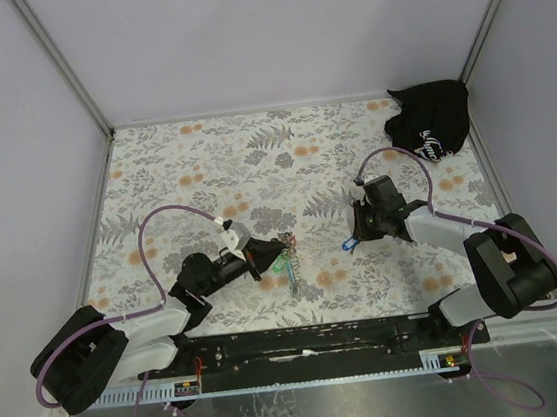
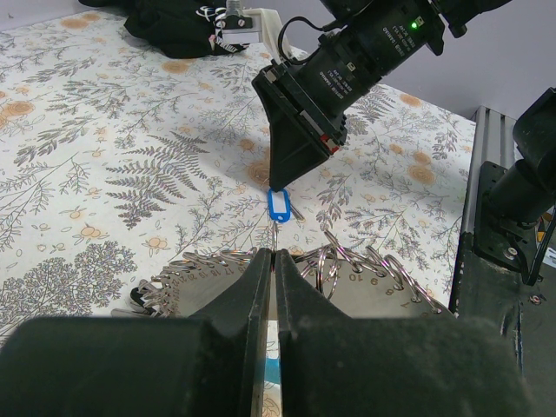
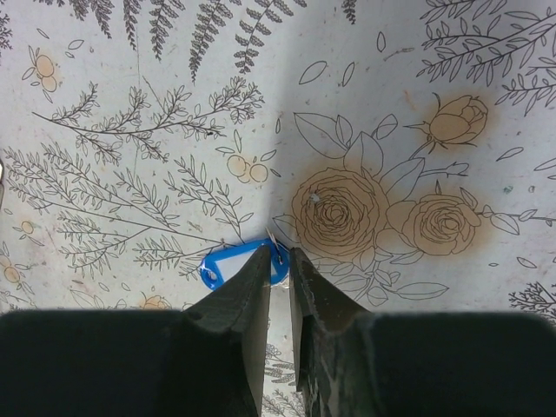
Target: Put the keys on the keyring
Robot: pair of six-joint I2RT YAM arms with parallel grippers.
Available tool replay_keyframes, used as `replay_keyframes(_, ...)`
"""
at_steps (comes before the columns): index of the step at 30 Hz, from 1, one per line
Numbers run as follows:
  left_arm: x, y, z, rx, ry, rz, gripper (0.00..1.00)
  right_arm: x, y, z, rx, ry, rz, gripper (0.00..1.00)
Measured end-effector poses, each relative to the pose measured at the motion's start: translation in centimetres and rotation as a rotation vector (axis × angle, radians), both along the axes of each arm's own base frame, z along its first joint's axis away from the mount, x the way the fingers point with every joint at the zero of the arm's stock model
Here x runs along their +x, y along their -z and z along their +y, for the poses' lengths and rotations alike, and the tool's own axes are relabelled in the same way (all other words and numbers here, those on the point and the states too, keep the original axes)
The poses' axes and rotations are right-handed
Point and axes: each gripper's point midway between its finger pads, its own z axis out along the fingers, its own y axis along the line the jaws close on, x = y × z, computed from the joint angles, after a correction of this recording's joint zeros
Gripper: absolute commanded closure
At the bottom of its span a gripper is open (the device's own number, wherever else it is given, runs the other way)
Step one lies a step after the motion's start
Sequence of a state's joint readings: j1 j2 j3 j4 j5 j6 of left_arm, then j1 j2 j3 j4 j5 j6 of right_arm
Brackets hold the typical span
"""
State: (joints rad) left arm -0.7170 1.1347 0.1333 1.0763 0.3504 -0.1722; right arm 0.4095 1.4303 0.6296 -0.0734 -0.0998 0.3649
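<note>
Right pincer (image 3: 278,254) nearly closed on flat blue plastic key tag (image 3: 221,266) | left pincer (image 2: 272,254) closed on keyring (image 2: 343,265) of shiny wire loops

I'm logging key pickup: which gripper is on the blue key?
The right gripper, not yet pinching the blue key but right at its end; the left gripper is closed at the keyring instead.

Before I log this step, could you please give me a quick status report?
Left tool shut on keyring. Right tool at blue key, not yet closed on it, apart from keyring. Black bag far corner, clear of both.
</note>
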Motion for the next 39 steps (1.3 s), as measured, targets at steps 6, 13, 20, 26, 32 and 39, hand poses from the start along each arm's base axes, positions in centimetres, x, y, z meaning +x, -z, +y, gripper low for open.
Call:
replay_keyframes(6, -0.01, 0.00, 0.00, 0.000, 0.000, 0.000, 1.00, 0.23, 0.09, 0.10, 0.002, -0.001, -0.006, 0.82)
replay_keyframes(13, 0.00, 0.00, 0.00, 0.000, 0.000, 0.000, 1.00, 0.31, 0.10, 0.12, 0.001, -0.005, -0.010, 0.84)
replay_keyframes(20, -0.01, 0.00, 0.00, 0.000, 0.000, 0.000, 1.00, 0.32, 0.10, 0.10, -0.001, -0.010, -0.012, 0.79)
replay_keyframes(26, -0.01, 0.00, 0.00, 0.000, 0.000, 0.000, 1.00, 0.40, 0.07, 0.11, -0.003, -0.016, -0.018, 0.79)
replay_keyframes(32, 0.00, 0.04, -0.01, 0.001, 0.000, 0.001, 1.00, 0.55, 0.00, 0.14, -0.005, -0.024, -0.027, 0.80)
replay_keyframes(39, 0.02, 0.35, -0.03, 0.008, 0.001, 0.009, 1.00, 0.47, -0.08, 0.42, 0.006, -0.046, -0.028, 0.83)
